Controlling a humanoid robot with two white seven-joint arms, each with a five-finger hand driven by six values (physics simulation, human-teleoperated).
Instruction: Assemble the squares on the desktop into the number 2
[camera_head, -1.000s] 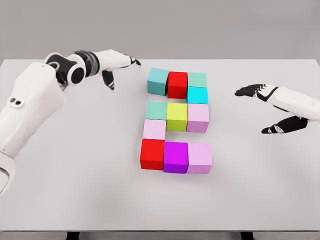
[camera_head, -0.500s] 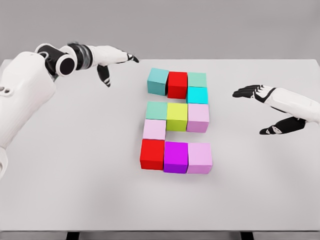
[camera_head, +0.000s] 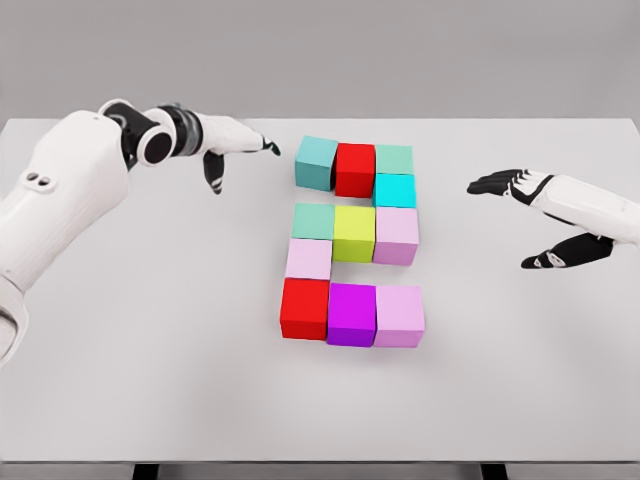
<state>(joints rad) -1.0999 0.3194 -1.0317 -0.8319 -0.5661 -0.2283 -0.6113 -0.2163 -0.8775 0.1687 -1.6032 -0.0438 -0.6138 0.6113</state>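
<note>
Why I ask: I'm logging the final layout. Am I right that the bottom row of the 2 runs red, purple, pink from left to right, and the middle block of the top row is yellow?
Not quite. The head view shows the top row's middle block is red; the yellow-green block sits in the middle row. The bottom row does run red, purple, pink.

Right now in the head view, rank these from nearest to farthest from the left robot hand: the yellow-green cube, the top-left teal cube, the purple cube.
From the left robot hand:
1. Teal cube, top-left corner of the figure.
2. Yellow-green cube, middle of the centre row.
3. Purple cube, middle of the bottom row.
</note>
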